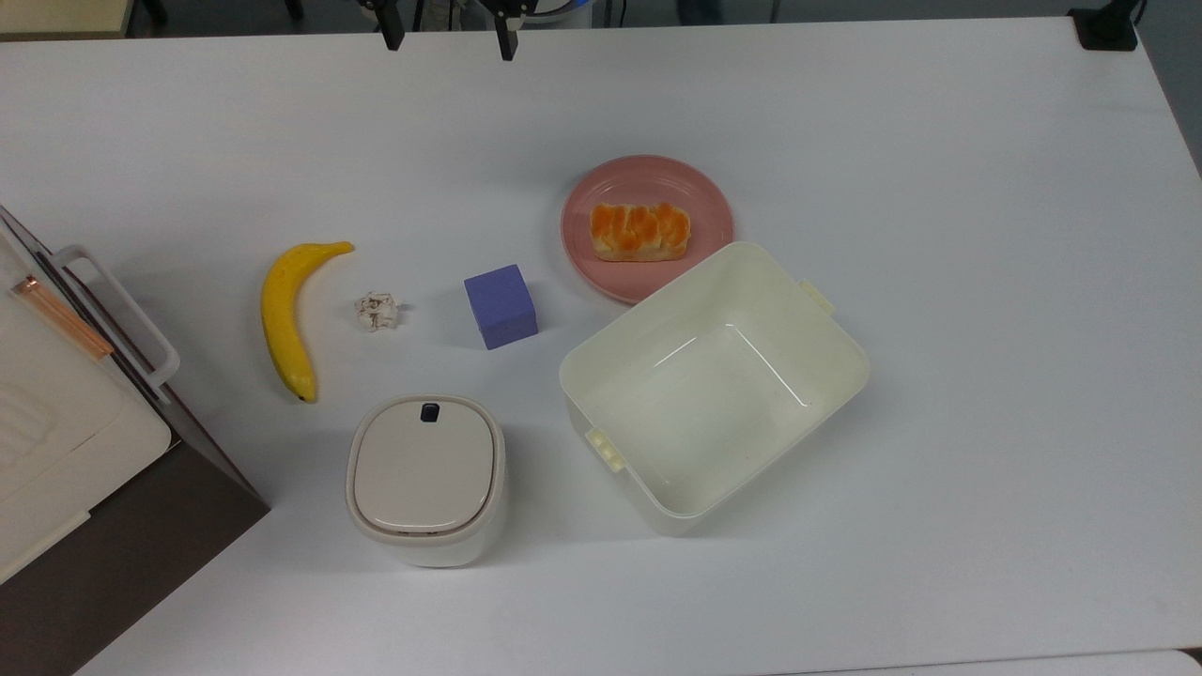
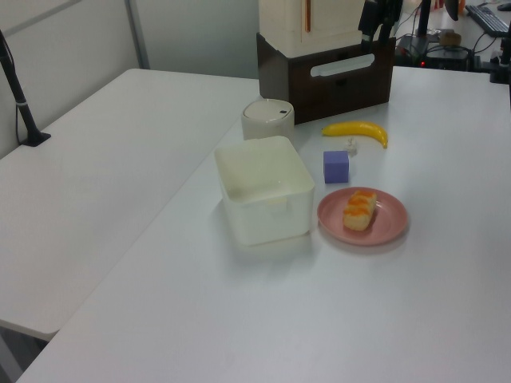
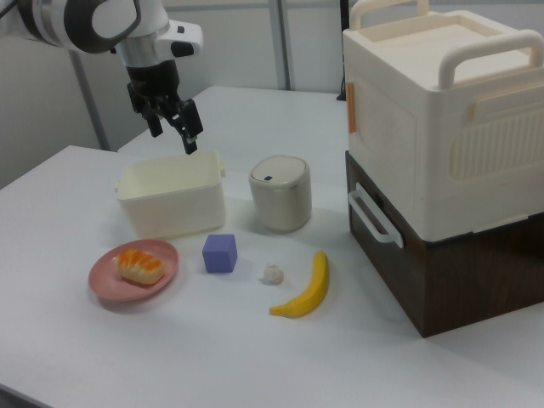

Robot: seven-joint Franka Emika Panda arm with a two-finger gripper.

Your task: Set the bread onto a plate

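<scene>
Bread (image 1: 639,232) sits flat on the plate (image 1: 706,201), next to the tub (image 1: 845,366). Gripper (image 3: 173,126) is up in the air, fingers spread, holding nothing. Bread looks light and soft, glossy top maybe slick; if regrasped, pinch the 2 long tan sides gently. No readable labels anywhere.

At the top edge of the top view, the gripper (image 1: 448,33) is cut off, only its two finger ends showing. The big cream box (image 1: 47,441) on its dark stand runs off the top view's left edge. The plate's (image 1: 648,188) lower right rim is hidden behind the tub (image 1: 714,385).
</scene>
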